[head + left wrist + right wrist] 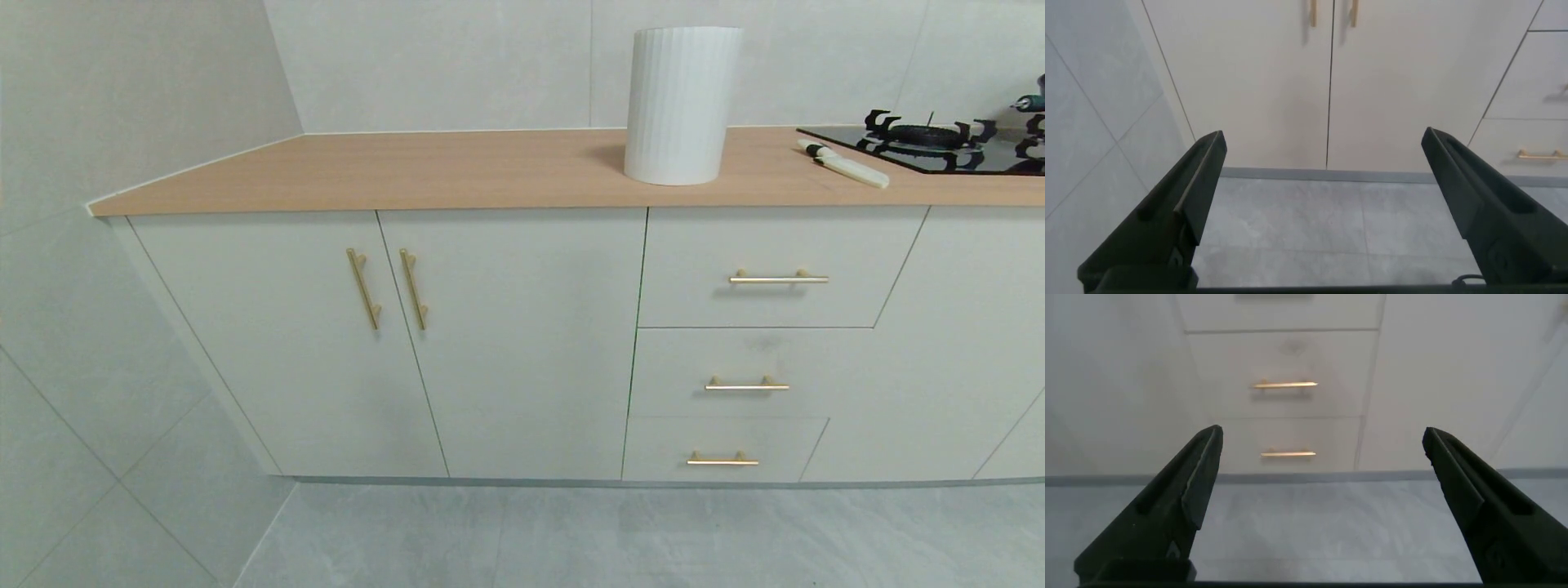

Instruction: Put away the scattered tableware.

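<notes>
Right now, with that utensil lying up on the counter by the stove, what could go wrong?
1. The slim utensil lies flat on the countertop beside the stove; a pinch might slip and shove it into the burner grate.
2. The tall white ribbed container stands near it; a reaching arm could tip it.
3. The left gripper and right gripper hang open, low before the cabinet; lifting them might snag a drawer handle.

A: Bench [392, 167] access?
B: Wide room from the left wall [122, 98] to the tall white vase [682, 106]. Right of it lies a utensil [845, 166], then the stove [939, 143].
A: Below?
B: Doors [506, 343] and drawers [759, 265] are shut. There's room over the floor [571, 535] in front.
</notes>
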